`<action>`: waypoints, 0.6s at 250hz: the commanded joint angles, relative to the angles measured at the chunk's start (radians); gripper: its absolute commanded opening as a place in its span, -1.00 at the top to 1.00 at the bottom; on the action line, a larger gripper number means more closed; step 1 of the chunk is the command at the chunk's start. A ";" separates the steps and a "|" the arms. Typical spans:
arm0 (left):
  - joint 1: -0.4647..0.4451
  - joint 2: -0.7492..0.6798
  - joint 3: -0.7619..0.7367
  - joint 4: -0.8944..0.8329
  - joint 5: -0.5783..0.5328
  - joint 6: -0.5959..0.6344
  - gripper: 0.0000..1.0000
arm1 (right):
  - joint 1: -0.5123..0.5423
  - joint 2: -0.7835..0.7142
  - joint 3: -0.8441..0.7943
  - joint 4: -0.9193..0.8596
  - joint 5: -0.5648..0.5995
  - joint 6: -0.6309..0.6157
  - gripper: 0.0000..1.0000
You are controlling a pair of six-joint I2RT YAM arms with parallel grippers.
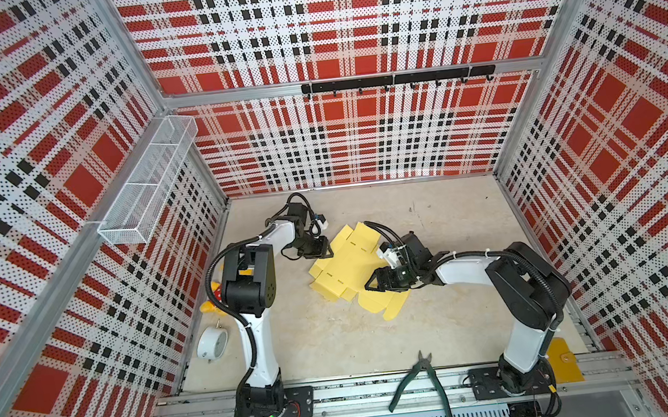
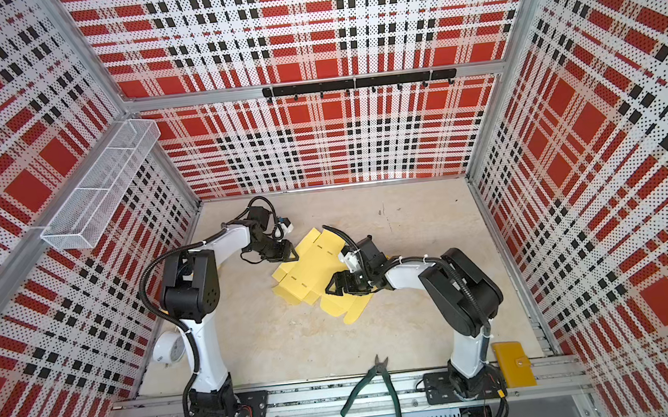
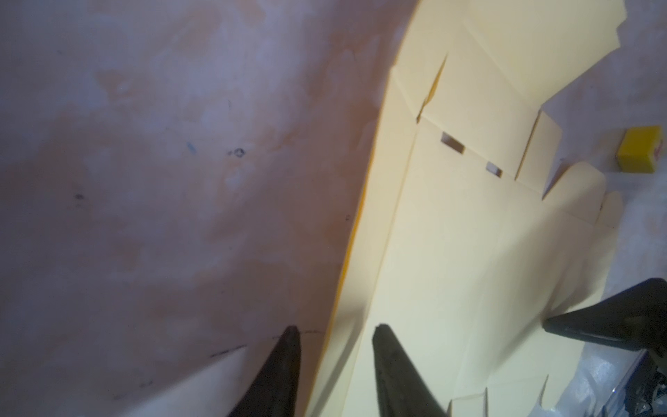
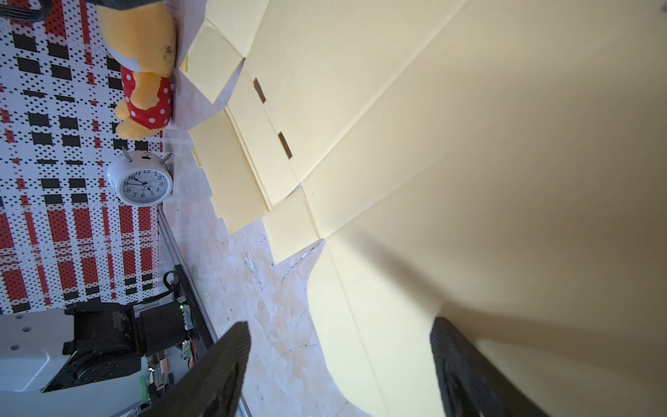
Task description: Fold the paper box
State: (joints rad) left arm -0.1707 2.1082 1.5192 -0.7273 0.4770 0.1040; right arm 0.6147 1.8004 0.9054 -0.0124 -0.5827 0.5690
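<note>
The paper box (image 1: 346,264) (image 2: 309,270) lies as a pale yellow die-cut sheet, flaps spread, in the middle of the table. My left gripper (image 1: 327,253) (image 3: 335,328) is at its left edge. In the left wrist view the edge of the sheet (image 3: 469,234) runs between the two black fingers, and the sheet carries on under the right one. My right gripper (image 1: 375,285) (image 4: 339,325) hovers wide open over the sheet's near right part. One of its fingers is over the bare table and the other over the cardboard (image 4: 469,144). It holds nothing.
A white alarm clock (image 1: 211,342) (image 4: 140,180) and a yellow plush toy (image 4: 144,72) sit by the left wall. Green-handled pliers (image 1: 424,384) and a yellow wallet (image 1: 564,358) lie on the front rail. A small yellow cube (image 3: 640,153) rests beyond the sheet. A wire basket (image 1: 150,181) hangs on the left wall.
</note>
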 commanded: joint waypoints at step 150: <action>-0.024 -0.253 0.025 -0.026 -0.086 0.217 0.80 | -0.004 -0.186 0.097 -0.151 0.082 -0.101 -0.64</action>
State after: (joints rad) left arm -0.1844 1.9343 1.5112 -0.7380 0.4355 0.2108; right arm 0.6147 1.7351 0.9310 -0.0944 -0.5533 0.5484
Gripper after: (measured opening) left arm 0.099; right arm 0.814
